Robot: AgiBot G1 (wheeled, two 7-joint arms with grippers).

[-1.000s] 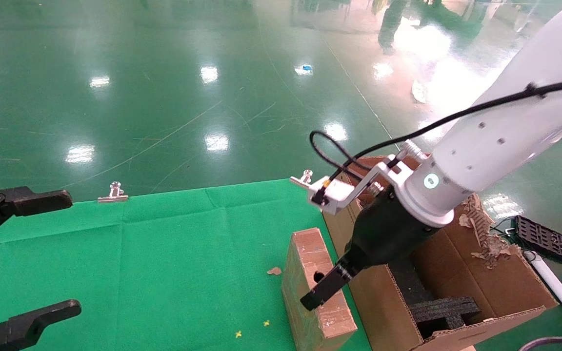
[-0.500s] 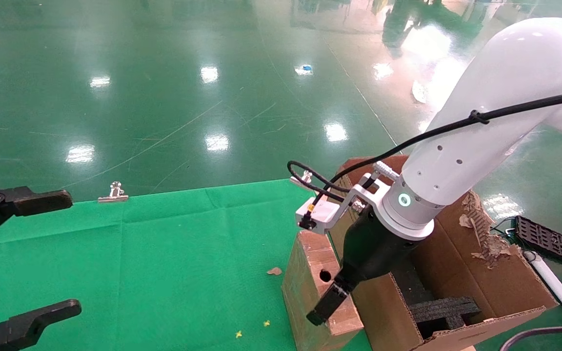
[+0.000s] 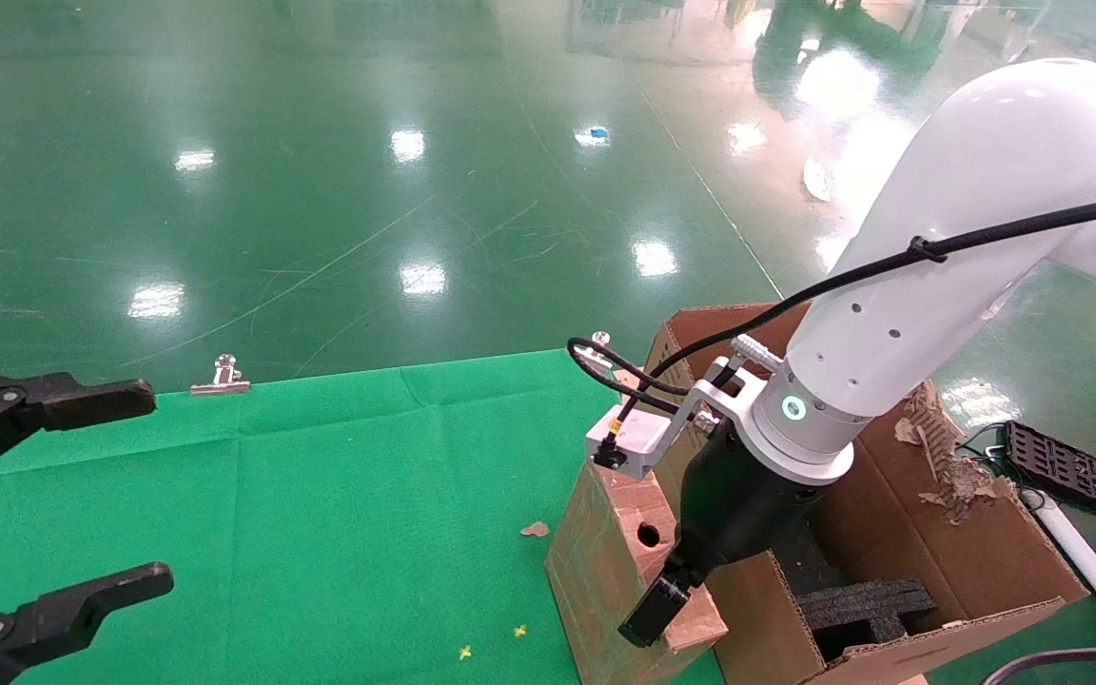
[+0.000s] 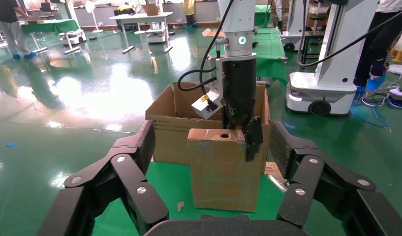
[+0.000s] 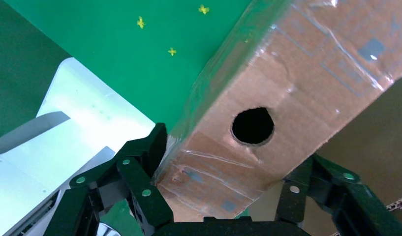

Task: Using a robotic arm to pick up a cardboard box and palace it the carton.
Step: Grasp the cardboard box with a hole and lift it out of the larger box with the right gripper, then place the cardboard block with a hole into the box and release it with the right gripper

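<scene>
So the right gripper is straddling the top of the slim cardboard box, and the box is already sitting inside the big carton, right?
Not inside. The cardboard box stands on the green cloth beside the carton, as the head view shows. The right gripper does straddle its top.

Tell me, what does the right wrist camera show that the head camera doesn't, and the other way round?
Only the right wrist view shows both fingers straddling the cardboard box at its narrow edge. Only the head view shows the carton with its foam blocks, the white arm, and the left gripper, open over the green cloth. Both show the box's round hole and the right gripper.
</scene>
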